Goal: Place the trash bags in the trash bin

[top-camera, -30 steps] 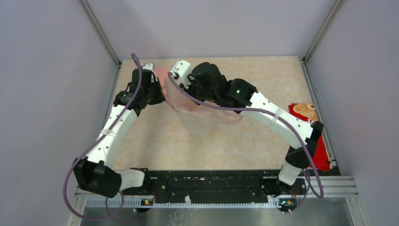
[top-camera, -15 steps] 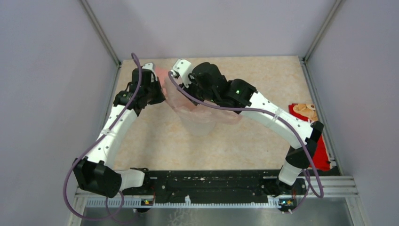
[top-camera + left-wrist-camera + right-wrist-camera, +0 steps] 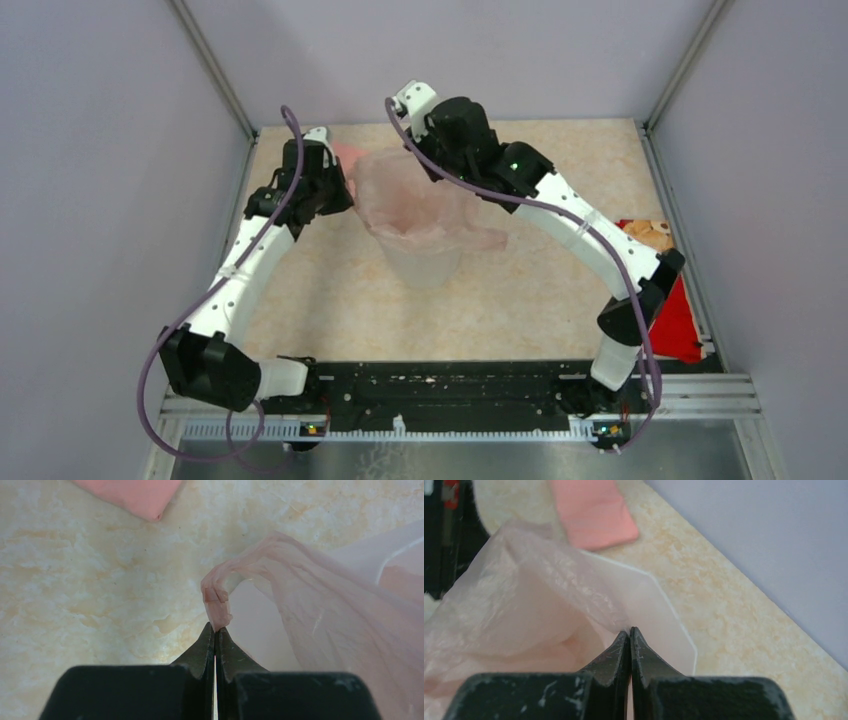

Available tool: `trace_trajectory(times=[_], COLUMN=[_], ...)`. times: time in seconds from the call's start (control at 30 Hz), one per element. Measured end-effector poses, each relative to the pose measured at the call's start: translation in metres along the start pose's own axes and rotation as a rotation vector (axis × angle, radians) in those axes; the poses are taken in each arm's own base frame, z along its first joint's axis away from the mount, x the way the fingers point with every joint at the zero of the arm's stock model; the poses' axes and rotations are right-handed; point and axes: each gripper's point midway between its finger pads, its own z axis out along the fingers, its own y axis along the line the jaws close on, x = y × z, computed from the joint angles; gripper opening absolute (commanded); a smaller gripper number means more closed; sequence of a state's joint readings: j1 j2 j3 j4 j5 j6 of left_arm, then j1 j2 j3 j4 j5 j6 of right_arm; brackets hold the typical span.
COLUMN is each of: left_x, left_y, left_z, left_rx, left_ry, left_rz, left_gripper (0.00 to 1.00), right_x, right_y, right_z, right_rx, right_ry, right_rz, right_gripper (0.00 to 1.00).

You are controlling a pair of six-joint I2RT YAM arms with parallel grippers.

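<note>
Top view: the thin translucent pale pink plastic film bag (image 3: pixel 420 205) drapes over the white translucent faceted plastic bin (image 3: pixel 422 268), mid-bench (image 3: pixel 560 290), between both arms. Left wrist: the left gripper (image 3: pixel 215 630) has its jaws closed, pinching the bag's rolled edge. Right wrist: the right gripper (image 3: pixel 629 632) has its jaws closed on the film above the bin's rim.

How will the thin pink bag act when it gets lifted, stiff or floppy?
Probably floppy: the bag hangs in crinkly folds. Likely very light: the left pincer holds it by one tiny pinched corner.
</note>
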State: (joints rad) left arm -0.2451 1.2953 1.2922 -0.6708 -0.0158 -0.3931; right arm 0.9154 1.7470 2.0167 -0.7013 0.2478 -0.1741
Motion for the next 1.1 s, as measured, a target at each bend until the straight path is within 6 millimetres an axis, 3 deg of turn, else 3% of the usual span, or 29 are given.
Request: trace_trajectory(times=[0.2, 0.6, 0.8, 0.97, 1.1], left_x=[-0.001, -0.005, 0.011, 0.027, 0.05], left_y=[-0.001, -0.003, 0.003, 0.004, 0.008], left_z=[0.015, 0.022, 0.029, 0.034, 0.04], left_rx=[-0.003, 0.006, -0.009, -0.001, 0.0], left_ry=[0.007, -0.015, 0.02, 0.066, 0.125], left_rz=[-0.001, -0.014, -0.028, -0.042, -0.057], left_gripper=[0.0, 0.0, 0.0, 0.0, 0.0], right_x=[-0.005, 0.023, 0.041, 0.042, 0.043], right_y=[-0.04, -0.068, -0.071, -0.071, -0.071], right_z=[0.031, 0.082, 0.094, 0.095, 0.095], right_rx=[0.068, 0.074, 0.07, 0.073, 0.076], right_ry=[-0.038, 0.022, 0.067, 0.068, 0.073], right_rz=[0.103, 0.259, 0.317, 0.342, 0.354], right_gripper=[0.0, 0.0, 0.0, 0.0, 0.02])
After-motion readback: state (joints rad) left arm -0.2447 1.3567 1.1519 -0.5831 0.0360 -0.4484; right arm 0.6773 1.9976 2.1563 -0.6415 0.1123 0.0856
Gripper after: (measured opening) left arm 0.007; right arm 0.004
